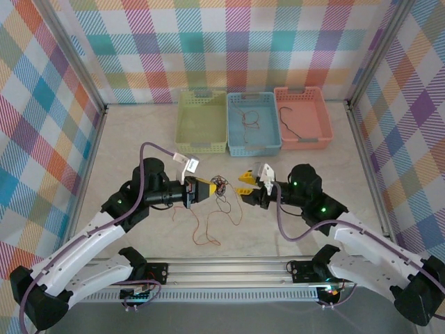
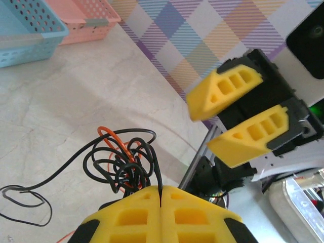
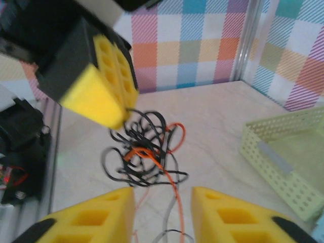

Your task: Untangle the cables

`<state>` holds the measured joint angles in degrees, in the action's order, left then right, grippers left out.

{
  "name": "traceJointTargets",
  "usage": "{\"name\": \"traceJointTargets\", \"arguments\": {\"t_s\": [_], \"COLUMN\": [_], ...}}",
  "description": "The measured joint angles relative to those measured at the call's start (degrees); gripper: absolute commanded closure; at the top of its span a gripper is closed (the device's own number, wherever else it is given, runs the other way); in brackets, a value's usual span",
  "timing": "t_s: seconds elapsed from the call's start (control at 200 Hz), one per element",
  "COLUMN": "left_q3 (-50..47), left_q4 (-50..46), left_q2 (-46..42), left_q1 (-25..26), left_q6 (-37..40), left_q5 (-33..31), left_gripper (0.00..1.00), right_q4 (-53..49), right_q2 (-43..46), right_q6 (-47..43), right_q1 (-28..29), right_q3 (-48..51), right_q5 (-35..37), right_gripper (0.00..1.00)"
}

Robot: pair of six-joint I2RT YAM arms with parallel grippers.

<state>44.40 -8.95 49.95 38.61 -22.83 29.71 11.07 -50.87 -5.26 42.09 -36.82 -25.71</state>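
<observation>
A knot of thin black and red-orange cables (image 1: 220, 185) hangs between the two grippers above the table's middle. My left gripper (image 1: 211, 189) is shut on a black strand of it; the left wrist view shows that strand pinched at the gripper's (image 2: 160, 191) fingertips, with the knot (image 2: 124, 159) just beyond. My right gripper (image 1: 241, 184) faces it from the right, open. In the right wrist view the tangle (image 3: 144, 147) lies ahead of the right gripper (image 3: 163, 195), and an orange strand runs loose through the gap. Loose ends trail toward the near edge.
Three baskets stand in a row at the back: green (image 1: 201, 147), blue (image 1: 254, 149) holding a thin cable (image 1: 249, 117), pink (image 1: 304, 143) holding a black cable (image 1: 288, 122). A metal rail (image 1: 229, 264) runs along the near edge. Checkered walls close in the sides.
</observation>
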Motion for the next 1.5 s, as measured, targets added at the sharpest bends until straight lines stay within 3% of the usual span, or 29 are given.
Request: {"name": "traceJointTargets", "arguments": {"t_s": [0.095, 0.185, 0.425, 0.775, 1.5], "left_q3": [-1.36, -2.08, -2.27, -2.84, -3.85], "left_q4": [2.38, 4.13, 6.84, 7.78, 9.79], "left_q2": [0.00, 0.00, -0.44, -0.55, -0.61], "left_q1": [0.00, 0.00, 0.00, 0.31, 0.74], "left_q6": [-1.31, -2.32, -3.56, -3.82, -5.99], "left_q5": [-1.38, -2.21, -2.84, -2.82, -2.82], "left_gripper": [1.00, 1.00, 1.00, 1.00, 1.00], "right_q4": [3.41, 5.64, 8.24, 11.13, 12.04], "right_q2": [-3.21, -7.04, -13.31, -14.34, -18.01], "right_q6": [3.93, 7.26, 11.15, 13.86, 14.91], "right_q1": [0.28, 0.57, 1.55, 1.57, 1.55], "right_q3": [-0.07, -0.17, -1.33, -2.91, -3.82], "right_q5": [-1.42, -2.47, -3.96, -3.26, -3.85], "right_gripper": [0.94, 0.98, 0.86, 0.70, 0.56]}}
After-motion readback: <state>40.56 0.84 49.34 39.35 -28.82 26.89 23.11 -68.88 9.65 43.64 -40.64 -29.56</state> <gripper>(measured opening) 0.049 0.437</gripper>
